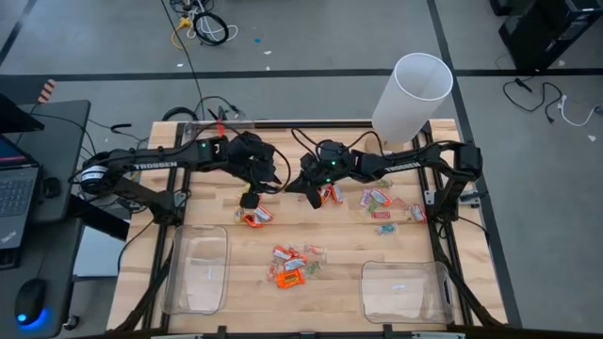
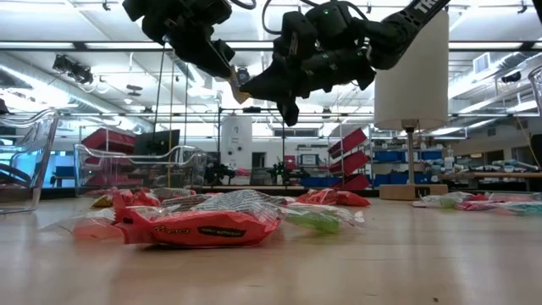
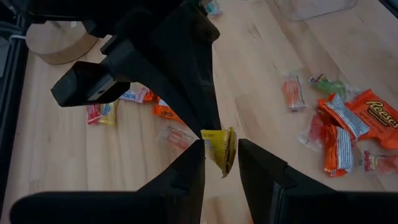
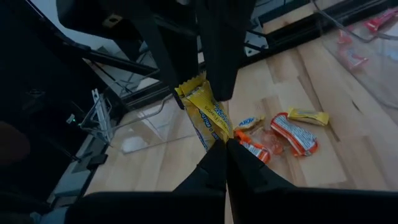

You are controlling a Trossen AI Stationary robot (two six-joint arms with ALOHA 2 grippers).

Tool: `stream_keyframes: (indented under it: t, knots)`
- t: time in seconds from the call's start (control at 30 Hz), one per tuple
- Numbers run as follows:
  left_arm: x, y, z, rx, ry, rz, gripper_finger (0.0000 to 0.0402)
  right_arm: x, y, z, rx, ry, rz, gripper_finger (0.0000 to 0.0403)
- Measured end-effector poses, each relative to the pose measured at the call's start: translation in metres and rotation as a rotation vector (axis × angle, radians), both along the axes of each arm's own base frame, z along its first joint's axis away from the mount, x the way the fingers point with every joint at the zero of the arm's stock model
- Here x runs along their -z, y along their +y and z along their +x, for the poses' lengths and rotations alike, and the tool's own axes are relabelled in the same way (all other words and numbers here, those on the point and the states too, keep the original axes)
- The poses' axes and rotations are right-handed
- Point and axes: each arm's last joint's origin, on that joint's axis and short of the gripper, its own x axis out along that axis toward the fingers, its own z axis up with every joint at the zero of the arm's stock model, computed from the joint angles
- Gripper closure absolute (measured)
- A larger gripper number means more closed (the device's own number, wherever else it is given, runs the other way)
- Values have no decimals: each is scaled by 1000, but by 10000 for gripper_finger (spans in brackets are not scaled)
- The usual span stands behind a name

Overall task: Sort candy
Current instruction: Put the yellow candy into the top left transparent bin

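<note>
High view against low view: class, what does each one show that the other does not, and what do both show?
Only the high view: the laptop and mouse beside the table. Only the low view: shelving with red bins in the room behind. Both: the left hand and right hand raised over the scattered candy, plus the white cylinder.

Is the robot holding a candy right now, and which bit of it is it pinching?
Yes. The left gripper has its fingers still part open around one end of a yellow candy, up above the table. The right gripper pinches its other end.
</note>
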Motion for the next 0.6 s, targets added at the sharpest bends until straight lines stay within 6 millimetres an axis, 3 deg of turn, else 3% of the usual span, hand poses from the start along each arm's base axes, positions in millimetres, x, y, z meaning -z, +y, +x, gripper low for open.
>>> stream_keyframes:
  t: [0.23, 0.47, 0.6]
  knots:
    - [0, 0, 0, 11, -8, 15, 314, 0, 0, 0, -1, -6, -5, 403]
    - [0, 0, 0, 16, -8, 19, 386, 0, 0, 0, -1, -12, -27, 402]
    - [0, 0, 0, 15, -7, 18, 393, 0, -1, 0, 3, -11, -27, 392]
